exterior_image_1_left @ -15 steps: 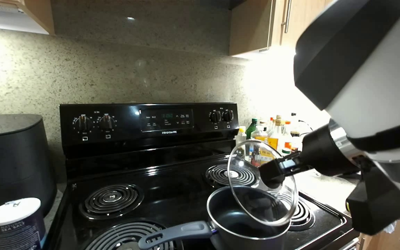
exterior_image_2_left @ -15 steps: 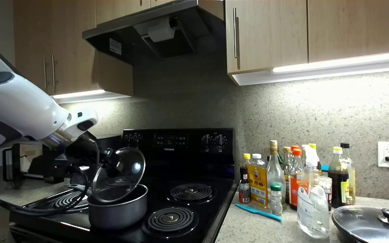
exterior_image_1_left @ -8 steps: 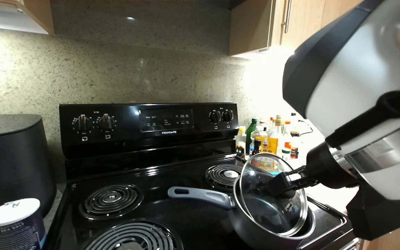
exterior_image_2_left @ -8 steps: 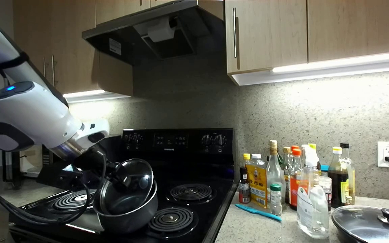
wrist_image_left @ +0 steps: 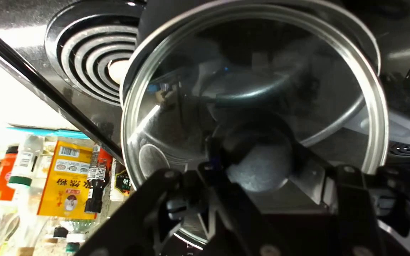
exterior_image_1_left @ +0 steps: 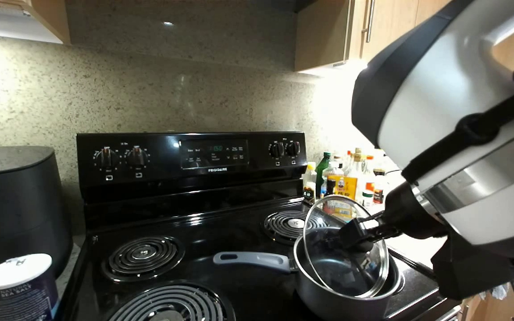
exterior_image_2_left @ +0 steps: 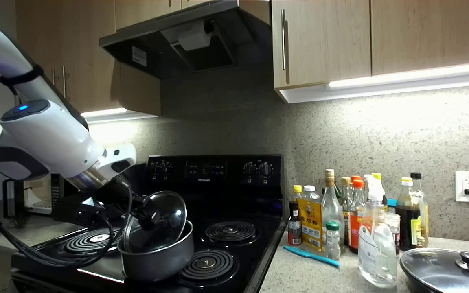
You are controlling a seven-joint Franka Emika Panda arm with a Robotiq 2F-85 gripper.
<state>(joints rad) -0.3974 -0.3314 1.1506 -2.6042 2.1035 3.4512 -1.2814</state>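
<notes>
While black two-fingered gripper (wrist_image_left: 260,158) pinches round clear-glass lid (exterior_image_2_left: 168,226) by black knob (wrist_image_left: 258,169), slow motion best avoids nudging round grey metal pot (exterior_image_2_left: 159,263) below gripper.

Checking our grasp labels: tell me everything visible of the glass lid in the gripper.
The glass lid is round, see-through and reflective, with a silvery, metal-looking rim and a dark, rounded knob near its middle. The gripper is closed on the knob, holding the lid steeply tilted over the gray pot, its low edge at the pot's mouth, its high edge well above. Whether it touches the pot can't be told.
</notes>
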